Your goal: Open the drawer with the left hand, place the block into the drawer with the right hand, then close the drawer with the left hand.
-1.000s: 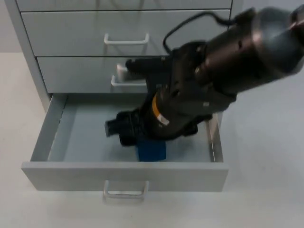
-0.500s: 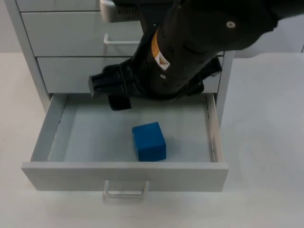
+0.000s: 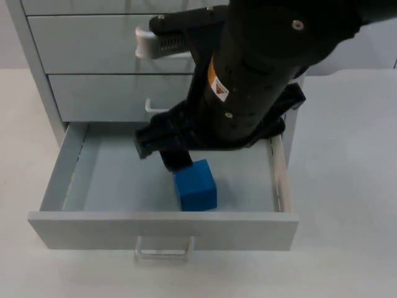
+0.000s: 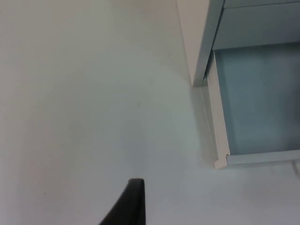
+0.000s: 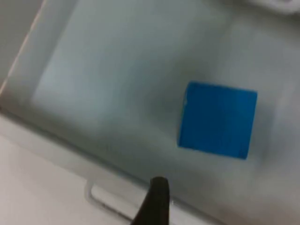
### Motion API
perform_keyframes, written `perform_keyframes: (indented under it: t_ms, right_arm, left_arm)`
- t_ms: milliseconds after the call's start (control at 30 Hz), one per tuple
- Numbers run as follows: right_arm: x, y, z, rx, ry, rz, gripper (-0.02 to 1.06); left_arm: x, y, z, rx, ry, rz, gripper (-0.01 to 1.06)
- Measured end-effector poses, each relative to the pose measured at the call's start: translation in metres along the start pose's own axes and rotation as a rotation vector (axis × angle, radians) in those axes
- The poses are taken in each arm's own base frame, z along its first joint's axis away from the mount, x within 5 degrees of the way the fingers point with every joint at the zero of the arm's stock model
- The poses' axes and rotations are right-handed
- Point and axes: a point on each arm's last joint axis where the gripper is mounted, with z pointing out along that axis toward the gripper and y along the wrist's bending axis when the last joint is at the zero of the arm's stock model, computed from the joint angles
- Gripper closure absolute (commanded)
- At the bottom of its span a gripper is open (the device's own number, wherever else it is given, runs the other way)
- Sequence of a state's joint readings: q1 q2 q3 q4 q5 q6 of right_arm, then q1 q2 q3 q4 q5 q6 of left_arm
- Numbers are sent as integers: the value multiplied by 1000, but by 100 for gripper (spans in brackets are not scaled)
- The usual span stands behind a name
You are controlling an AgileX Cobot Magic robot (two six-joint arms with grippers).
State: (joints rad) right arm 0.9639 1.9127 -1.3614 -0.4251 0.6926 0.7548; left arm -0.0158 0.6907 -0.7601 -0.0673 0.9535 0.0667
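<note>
Drawer front [image 3: 162, 230]: the nearest part of the scene; the drawer is pulled well out of the cabinet [image 3: 93, 43] and its handle [image 3: 164, 251] is left free.
Block [image 3: 195, 185]: a blue cube resting on the drawer floor, just behind the drawer front and about midway between the drawer's side walls; from the right wrist it is seen lying alone on the grey floor.
Block heading: no long axis is shown, the faces being about equal; it is turned slightly out of square with the drawer front.
Right claw [image 3: 162, 148]: held above the drawer, just behind the block and apart from it; nothing is gripped. How far its fingers are parted cannot be told.
Left claw [image 4: 132, 202]: kept over the white surface [image 4: 84, 93] beside the drawer's left corner, waiting; its opening cannot be told, and nothing is held.
Step in hand: placing is still under way, with closing left to do.
Doing it well: the right arm is best lifted straight up, clear of the drawer walls, before the drawer front is pushed squarely, so the block is not jolted.
</note>
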Motion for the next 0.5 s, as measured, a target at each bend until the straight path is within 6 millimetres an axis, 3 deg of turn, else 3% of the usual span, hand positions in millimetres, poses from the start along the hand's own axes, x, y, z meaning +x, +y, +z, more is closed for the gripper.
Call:
perform_keyframes:
  t_ms: [267, 500]
  right_arm:
    - [15, -5, -1, 3, 55, -41, 30]
    - [39, -33, -8, 2, 64, -23, 30]
  left_arm:
    - [0, 0, 0, -2, 0, 1, 0]
    - [0, 0, 0, -2, -4, 1, 0]
